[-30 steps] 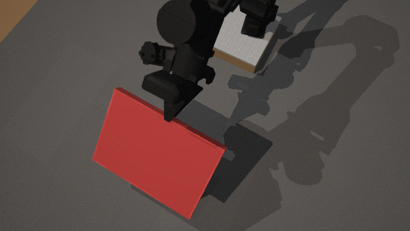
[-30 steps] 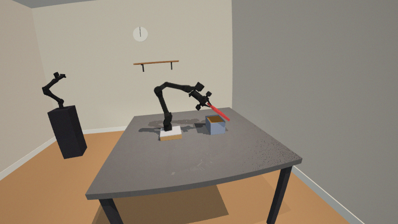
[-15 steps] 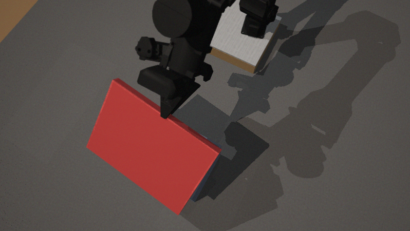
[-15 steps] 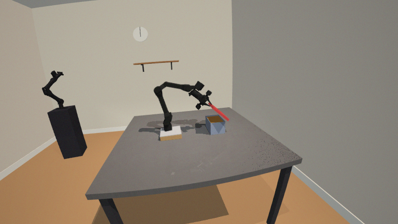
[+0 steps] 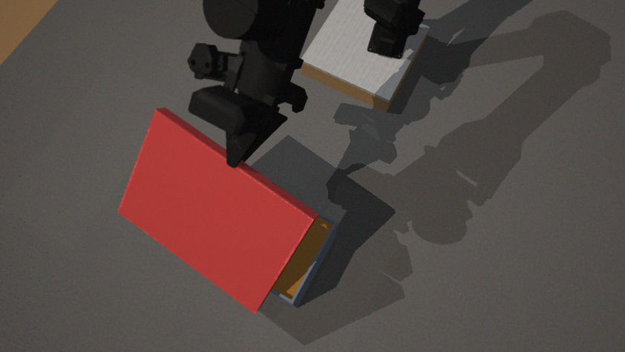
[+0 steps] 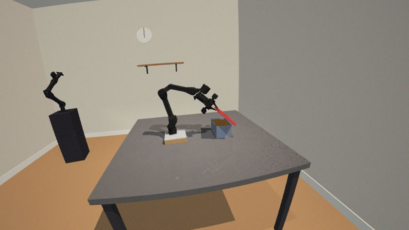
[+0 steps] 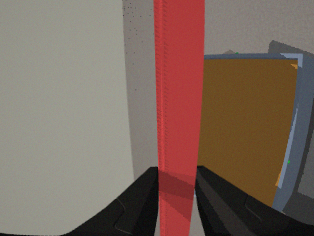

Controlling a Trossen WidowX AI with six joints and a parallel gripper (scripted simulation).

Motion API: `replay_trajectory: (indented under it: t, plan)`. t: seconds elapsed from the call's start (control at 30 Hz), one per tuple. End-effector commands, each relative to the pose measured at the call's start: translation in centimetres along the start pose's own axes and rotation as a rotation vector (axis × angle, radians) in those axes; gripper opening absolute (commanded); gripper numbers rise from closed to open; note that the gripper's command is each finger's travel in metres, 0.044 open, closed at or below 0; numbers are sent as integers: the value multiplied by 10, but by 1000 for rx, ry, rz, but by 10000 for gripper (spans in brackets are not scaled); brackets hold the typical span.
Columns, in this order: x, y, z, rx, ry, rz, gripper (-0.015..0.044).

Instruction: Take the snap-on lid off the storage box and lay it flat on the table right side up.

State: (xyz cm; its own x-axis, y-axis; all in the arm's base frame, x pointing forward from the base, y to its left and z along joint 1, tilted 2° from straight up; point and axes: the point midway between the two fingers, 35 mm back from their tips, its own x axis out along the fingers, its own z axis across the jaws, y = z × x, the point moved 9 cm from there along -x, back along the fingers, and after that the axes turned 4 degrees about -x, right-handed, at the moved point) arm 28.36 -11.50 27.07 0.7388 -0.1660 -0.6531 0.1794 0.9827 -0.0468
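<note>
The red lid [image 5: 209,205] [image 6: 225,116] [image 7: 180,90] is off the box, held in the air and steeply tilted, its far edge lower than the gripped edge. My gripper [image 5: 236,160] [image 6: 215,107] [image 7: 176,174] is shut on the middle of the lid's upper long edge. The blue-grey storage box [image 5: 324,249] [image 6: 222,132] [image 7: 302,105] stands upright and open on the table, its brown inside showing. In the top view the lid hides most of the box. In the exterior view the lid's lower end is above and beyond the box's right rim.
The arm's base stands on a white-topped wooden block [image 5: 349,56] [image 6: 175,139] on the grey table [image 5: 79,153] [image 6: 183,168]. The table's front edge is in the exterior view. A second dark arm stands on a dark pedestal [image 6: 69,137] away from the table. Shadows lie around the box.
</note>
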Motion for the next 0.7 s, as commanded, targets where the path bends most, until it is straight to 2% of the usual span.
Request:
replay_trajectory:
  t: [0.0, 0.67]
  plan:
    - [-1, -10, -1, -4, -3, 0, 0]
    - [-5, -50, -6, -6, -3, -2, 0]
